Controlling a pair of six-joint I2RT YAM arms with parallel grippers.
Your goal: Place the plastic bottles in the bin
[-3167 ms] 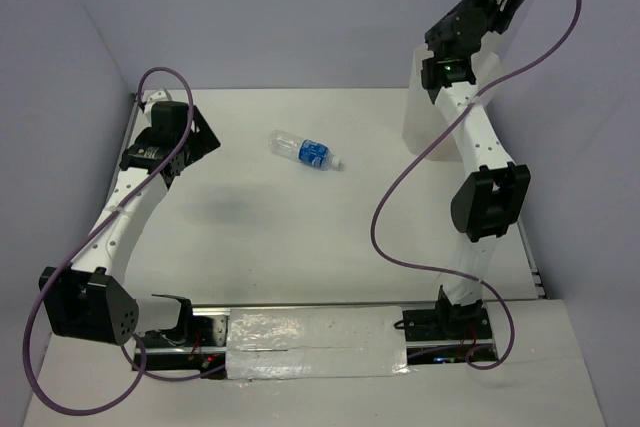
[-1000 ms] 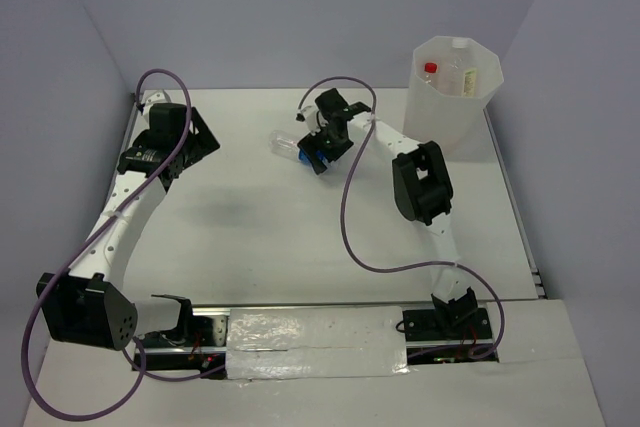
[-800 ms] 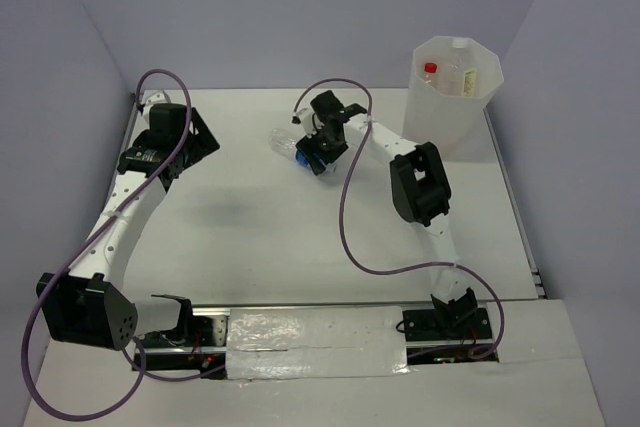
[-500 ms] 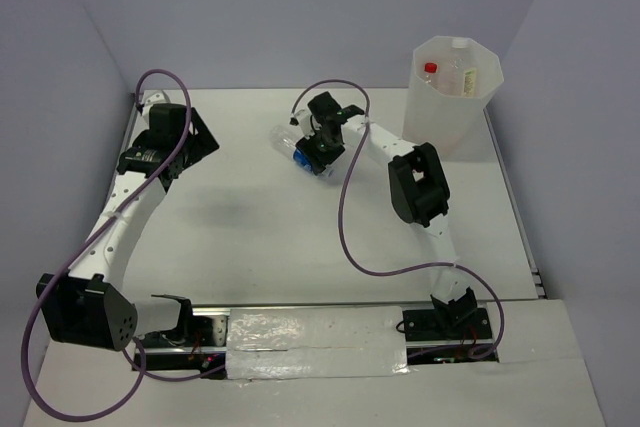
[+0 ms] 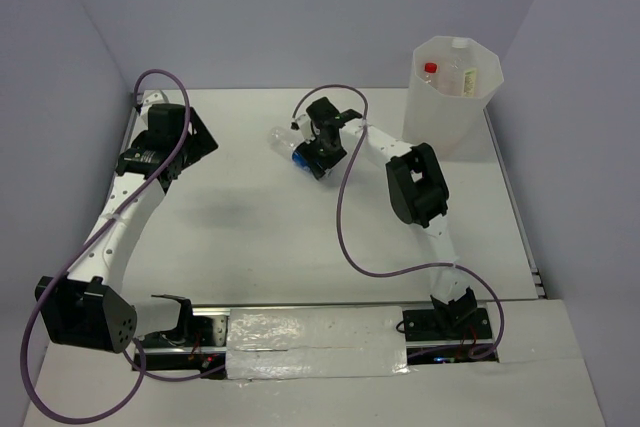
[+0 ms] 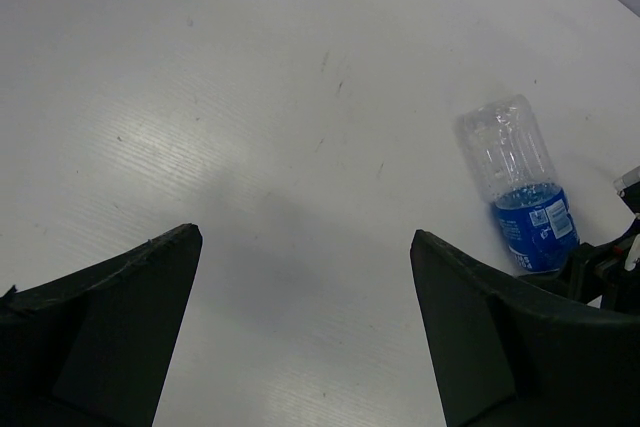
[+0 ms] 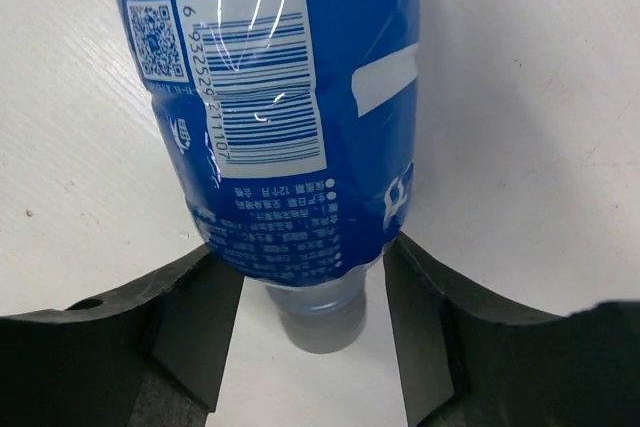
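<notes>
A clear blue-labelled plastic bottle (image 5: 293, 147) lies on its side at mid-table. My right gripper (image 5: 314, 155) is shut on its neck end. In the right wrist view both fingers press the label's lower edge, with the bottle (image 7: 270, 107) reaching away from the gripper (image 7: 312, 259) and its cap between the jaws. The tall translucent bin (image 5: 455, 112) stands at the back right. Inside it are a red-capped bottle (image 5: 431, 69) and another bottle (image 5: 468, 80). My left gripper (image 6: 305, 247) hangs open over bare table at the left, and its view shows the bottle (image 6: 510, 177) to its right.
Purple cables loop from both arms above the table. Walls close in the table at the left, back and right. The right arm's elbow (image 5: 418, 182) stands to the right of the bottle, in front of the bin.
The right arm came down from over the bin to the bottle, and its jaws closed on the neck end. The bottle has shifted slightly up and to the left. The left arm stayed still.
</notes>
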